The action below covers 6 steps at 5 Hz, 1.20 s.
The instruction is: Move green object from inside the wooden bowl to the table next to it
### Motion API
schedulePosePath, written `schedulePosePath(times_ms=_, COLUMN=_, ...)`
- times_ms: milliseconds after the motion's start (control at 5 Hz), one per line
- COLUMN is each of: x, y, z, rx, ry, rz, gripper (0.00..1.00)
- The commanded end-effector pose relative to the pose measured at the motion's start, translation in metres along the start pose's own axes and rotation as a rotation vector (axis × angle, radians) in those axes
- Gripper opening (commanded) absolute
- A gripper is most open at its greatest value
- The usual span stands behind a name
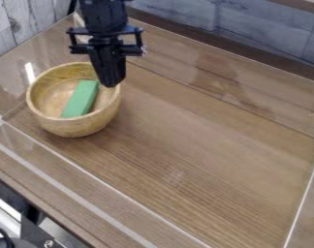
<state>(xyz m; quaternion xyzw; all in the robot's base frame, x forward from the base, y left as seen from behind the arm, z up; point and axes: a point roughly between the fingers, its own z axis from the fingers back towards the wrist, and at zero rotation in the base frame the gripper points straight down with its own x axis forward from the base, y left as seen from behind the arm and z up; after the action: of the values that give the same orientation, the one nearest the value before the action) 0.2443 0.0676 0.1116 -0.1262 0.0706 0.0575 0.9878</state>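
The green object [80, 98] lies slanted inside the wooden bowl [49, 121], which stands at the left of the table [199, 136]. My black gripper [109, 81] points down over the bowl's right rim, just right of the block's upper end. Its fingers are pressed together with nothing between them. The block lies free in the bowl.
Low clear plastic walls [146, 208] run along the table's front and left edges. A stretch of bare wood-grain surface lies right of the bowl and in front of it. A grey plank wall stands behind the table.
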Motion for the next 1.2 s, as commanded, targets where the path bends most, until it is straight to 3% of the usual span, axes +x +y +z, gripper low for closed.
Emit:
schedulePosePath(times_ms=0, x=0.001, y=-0.002, z=0.026, rx=0.030, ry=-0.064, rz=-0.026, gripper=1.00)
schedulePosePath(times_ms=600, x=-0.016, y=0.014, z=0.023, rx=0.059, ry=-0.016, rz=-0.050, gripper=1.00)
schedulePosePath(times_ms=800, x=-0.017, y=0.014, z=0.021, rx=0.068, ry=-0.023, rz=-0.030, gripper=1.00)
schedulePosePath(times_ms=1000, x=-0.018, y=0.033, z=0.011, rx=0.064, ry=-0.048, rz=0.077, gripper=1.00)
